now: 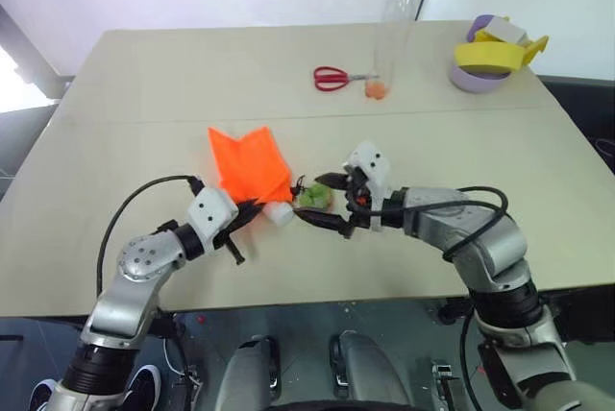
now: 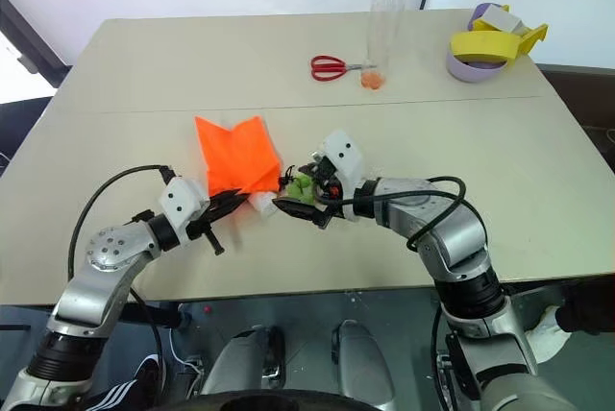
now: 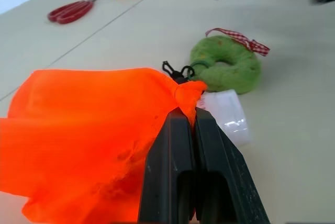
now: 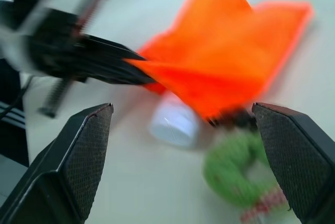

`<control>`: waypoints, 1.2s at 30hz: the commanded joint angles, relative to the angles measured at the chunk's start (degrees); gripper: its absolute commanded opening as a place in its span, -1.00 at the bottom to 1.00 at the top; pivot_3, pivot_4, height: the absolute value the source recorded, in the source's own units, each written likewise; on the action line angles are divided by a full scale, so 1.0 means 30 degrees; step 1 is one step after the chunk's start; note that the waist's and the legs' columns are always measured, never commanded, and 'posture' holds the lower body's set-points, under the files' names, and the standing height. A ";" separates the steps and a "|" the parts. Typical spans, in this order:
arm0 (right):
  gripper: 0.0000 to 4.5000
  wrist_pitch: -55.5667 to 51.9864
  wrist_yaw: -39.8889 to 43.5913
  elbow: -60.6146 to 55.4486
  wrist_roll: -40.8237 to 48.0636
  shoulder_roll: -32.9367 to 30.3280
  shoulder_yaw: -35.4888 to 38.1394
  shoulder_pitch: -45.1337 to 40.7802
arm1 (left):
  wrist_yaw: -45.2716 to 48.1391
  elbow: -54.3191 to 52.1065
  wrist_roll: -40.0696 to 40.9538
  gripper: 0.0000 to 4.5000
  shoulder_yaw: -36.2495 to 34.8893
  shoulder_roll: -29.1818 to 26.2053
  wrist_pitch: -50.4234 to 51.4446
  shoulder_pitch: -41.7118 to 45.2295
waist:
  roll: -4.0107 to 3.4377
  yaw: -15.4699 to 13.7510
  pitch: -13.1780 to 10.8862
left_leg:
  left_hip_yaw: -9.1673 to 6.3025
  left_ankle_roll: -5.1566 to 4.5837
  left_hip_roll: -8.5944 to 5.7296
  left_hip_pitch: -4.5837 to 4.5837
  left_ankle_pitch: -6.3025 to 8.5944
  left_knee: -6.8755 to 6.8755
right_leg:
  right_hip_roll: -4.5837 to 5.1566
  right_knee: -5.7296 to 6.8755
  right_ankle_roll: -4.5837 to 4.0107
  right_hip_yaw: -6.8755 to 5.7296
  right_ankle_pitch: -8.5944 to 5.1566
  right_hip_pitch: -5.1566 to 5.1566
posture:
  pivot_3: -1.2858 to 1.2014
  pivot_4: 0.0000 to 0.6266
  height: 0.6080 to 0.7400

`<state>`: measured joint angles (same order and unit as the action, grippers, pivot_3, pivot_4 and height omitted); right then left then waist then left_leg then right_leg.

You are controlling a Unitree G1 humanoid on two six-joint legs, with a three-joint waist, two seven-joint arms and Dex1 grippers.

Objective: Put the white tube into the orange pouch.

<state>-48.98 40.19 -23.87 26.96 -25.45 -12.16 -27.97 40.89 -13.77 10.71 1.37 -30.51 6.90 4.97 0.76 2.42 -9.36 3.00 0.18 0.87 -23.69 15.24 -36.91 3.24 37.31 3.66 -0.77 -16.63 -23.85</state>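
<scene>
The orange pouch [image 1: 248,163] lies flat on the table's near middle, and my left gripper [image 1: 252,207] is shut on its gathered near corner [image 3: 184,94]. Right beside that pinch a white end of the white tube [image 3: 226,117] sticks out; whether the rest lies inside or under the fabric I cannot tell. A green plush ring rests just to the right of it. My right gripper [image 1: 324,202] hovers open over the ring, its fingers [image 4: 86,150] spread wide toward the pouch with nothing between them.
A tall clear bottle with a blue cap [image 1: 397,27] stands at the back, with red scissors [image 1: 332,77] beside it and something orange inside at its bottom. Yellow and purple tape rolls [image 1: 490,60] sit at the back right. The table's front edge is near both arms.
</scene>
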 commanded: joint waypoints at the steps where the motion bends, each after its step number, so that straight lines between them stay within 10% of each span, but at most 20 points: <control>1: 0.98 0.2397 0.1080 -0.0571 -0.1272 -0.0824 -0.1350 0.0570 | -0.0014 -0.0050 0.0129 -1.00 -0.0230 0.0100 -0.0651 0.0082 | 0.0002 -0.0039 0.0000 | -0.0003 0.0000 0.0000 0.0001 0.0000 -0.0024 | 0.0000 -0.0004 0.0000 -0.0003 0.0000 0.0018 | 0.03 -0.52 1.00; 12: 0.98 0.9022 0.0887 0.3485 -0.6300 0.0131 -0.3689 -0.0096 | -0.0104 0.0046 -0.0058 -1.00 -0.0012 0.0328 -0.0784 0.0273 | 0.0005 -0.0059 -0.0002 | -0.0003 0.0005 0.0000 0.0032 -0.0003 -0.0051 | 0.0006 0.0006 -0.0001 -0.0008 0.0001 0.0051 | 0.03 -0.52 1.00; 15: 0.61 0.8677 0.2099 0.3302 -0.4925 0.0219 -0.2967 0.0316 | -0.0149 -0.0043 -0.0103 -1.00 0.0004 0.0362 -0.0705 0.0346 | 0.0005 -0.0168 -0.0002 | -0.0004 0.0004 0.0000 0.0032 -0.0002 -0.0052 | 0.0007 -0.0022 0.0001 -0.0016 0.0001 0.0073 | 0.03 -0.52 1.00; 22: -0.97 0.9335 0.2342 0.4564 -0.6284 0.0189 -0.3587 0.0267 | -0.0202 -0.0158 -0.0155 -1.00 0.0123 0.0418 -0.0632 0.0368 | 0.0005 -0.0110 -0.0001 | -0.0005 0.0001 0.0000 0.0067 0.0000 -0.0057 | 0.0009 -0.0014 -0.0001 -0.0016 0.0001 0.0105 | 0.03 -0.52 1.00; 36: -0.97 0.9675 0.0847 0.7159 -0.8960 0.1898 -0.4147 -0.0690 | -0.0232 -0.0273 -0.0148 -1.00 0.0341 0.0538 -0.0503 0.0403 | 0.0004 -0.0054 -0.0001 | -0.0004 0.0008 0.0000 0.0077 -0.0004 -0.0065 | 0.0008 0.0019 0.0000 -0.0017 0.0003 0.0104 | 0.03 -0.52 1.00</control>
<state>-20.51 43.72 -1.81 0.25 -20.81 -25.58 -28.71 40.44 -13.06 10.46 2.21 -28.94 5.75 5.98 0.77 2.25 -9.37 2.99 0.20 0.87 -23.46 15.23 -37.10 3.26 37.37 3.66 -0.82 -16.62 -23.54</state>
